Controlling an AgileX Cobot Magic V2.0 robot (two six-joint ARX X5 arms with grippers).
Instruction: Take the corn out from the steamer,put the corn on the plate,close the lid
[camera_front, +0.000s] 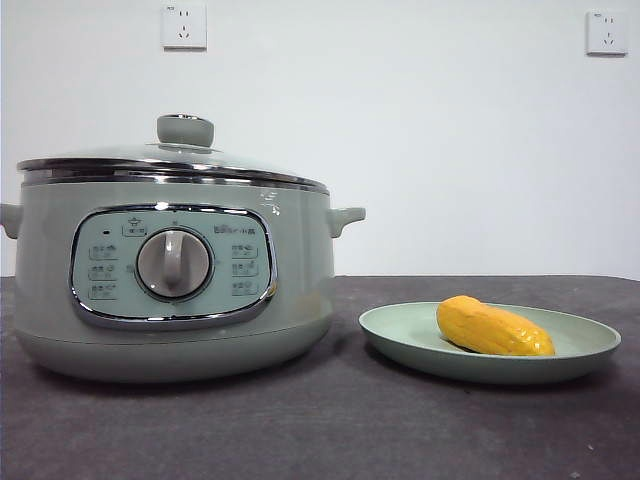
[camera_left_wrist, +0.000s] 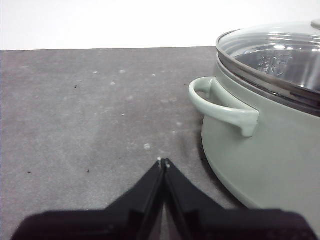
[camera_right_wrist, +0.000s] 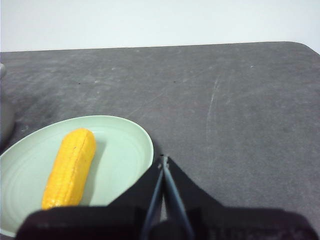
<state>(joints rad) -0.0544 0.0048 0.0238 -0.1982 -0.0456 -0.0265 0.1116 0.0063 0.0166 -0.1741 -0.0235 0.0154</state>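
I see steamer (camera_front: 300, 270) body smooth, semi-gloss, pale green; chrome trim round panel. Lid (camera_left_wrist: 280, 55) clear glass, shiny chrome rim. Plate (camera_front: 400, 335) matt, smooth, plastic-looking. Corn (camera_right_wrist: 70, 167) finely ribbed, slight sheen. Table (camera_right_wrist: 225, 100) dark, matt, rough, scuffed and speckled. My gripper jaws matt black.

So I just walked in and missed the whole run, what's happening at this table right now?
Nothing is being handled at this moment. The corn lies on the plate, beside the steamer, and the lid sits closed on the steamer. The left gripper is shut and empty, low over the table near the steamer's side handle. The right gripper is also shut and empty, by the plate's rim. The task looks finished.
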